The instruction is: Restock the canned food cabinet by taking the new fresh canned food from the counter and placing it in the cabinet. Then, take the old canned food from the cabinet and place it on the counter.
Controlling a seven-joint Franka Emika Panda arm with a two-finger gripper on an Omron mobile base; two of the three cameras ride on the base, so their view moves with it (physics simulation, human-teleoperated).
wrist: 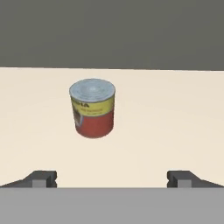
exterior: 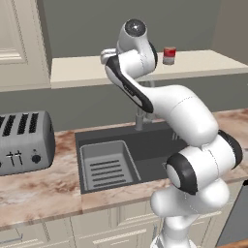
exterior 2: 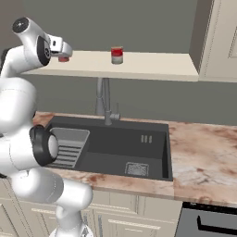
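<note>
1. Cream shelf (exterior: 87, 72) of the cabinet spans a grey wall above the counter (exterior: 43, 193).
2. Toaster (exterior: 24, 140) stands left of the sink (exterior: 121, 155).
3. Gripper (wrist: 111, 179), fingers spread wide, faces the old can (wrist: 92, 108) upright on the shelf, not touching.
4. New can (exterior 2: 117, 55) stands further right.

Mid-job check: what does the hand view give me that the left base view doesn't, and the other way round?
Hand view: the can with the yellow label upright on the shelf, with the open fingers short of it, not touching. Left base view: the red-and-white can standing on that shelf, plus the toaster, sink and counter below. Both: the cream shelf and the grey back wall.
</note>
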